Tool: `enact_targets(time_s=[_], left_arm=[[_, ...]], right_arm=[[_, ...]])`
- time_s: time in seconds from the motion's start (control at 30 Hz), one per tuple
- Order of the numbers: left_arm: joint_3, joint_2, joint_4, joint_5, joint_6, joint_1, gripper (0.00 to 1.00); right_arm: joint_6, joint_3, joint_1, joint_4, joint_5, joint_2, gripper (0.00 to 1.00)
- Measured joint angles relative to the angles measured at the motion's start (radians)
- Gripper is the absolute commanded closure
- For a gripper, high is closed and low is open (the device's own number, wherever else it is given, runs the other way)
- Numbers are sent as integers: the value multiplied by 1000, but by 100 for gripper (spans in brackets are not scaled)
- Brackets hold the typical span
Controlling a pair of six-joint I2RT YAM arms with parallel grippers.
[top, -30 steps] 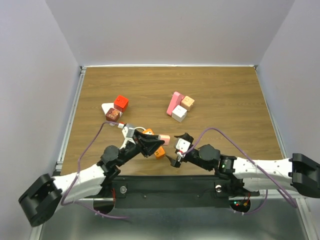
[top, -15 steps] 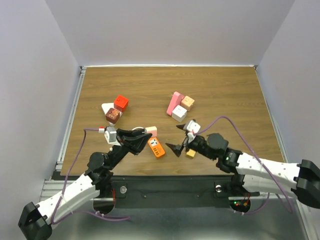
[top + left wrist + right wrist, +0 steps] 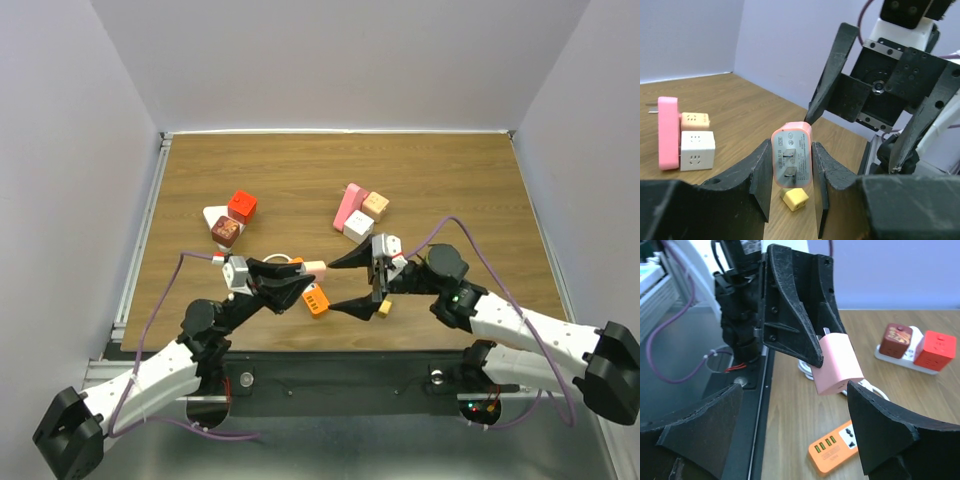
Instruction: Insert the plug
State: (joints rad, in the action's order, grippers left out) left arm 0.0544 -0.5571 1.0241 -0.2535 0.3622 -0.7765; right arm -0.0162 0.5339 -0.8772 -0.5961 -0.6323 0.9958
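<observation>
Your left tool [image 3: 296, 276]: clamped on the pink plug [image 3: 791, 161], held between both fingers clear of the bench [image 3: 450, 180], with the pronged face turned back toward its wrist camera

Your right tool [image 3: 338, 287]: spread wide and gripping nothing; it faces the left tool, with the plug just ahead of its opening

Orange power strip [image 3: 316, 300]: flat on the bench, beneath the held plug

Small yellow cube [image 3: 795, 198]: on the bench, near the right tool's lower finger

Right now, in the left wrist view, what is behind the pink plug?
The open right gripper and a yellow cube on the table. The plug hides the table directly behind it.
</observation>
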Motion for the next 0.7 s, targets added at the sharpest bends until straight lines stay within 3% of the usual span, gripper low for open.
enact_targets(time_s=[0.47, 0.7], left_arm=[[0, 11, 64, -121, -14, 0, 100], [0, 3, 90, -139, -18, 0, 100]], right_arm=[[-37, 0, 6, -70, -54, 69, 10], [-72, 0, 13, -163, -70, 91, 18]])
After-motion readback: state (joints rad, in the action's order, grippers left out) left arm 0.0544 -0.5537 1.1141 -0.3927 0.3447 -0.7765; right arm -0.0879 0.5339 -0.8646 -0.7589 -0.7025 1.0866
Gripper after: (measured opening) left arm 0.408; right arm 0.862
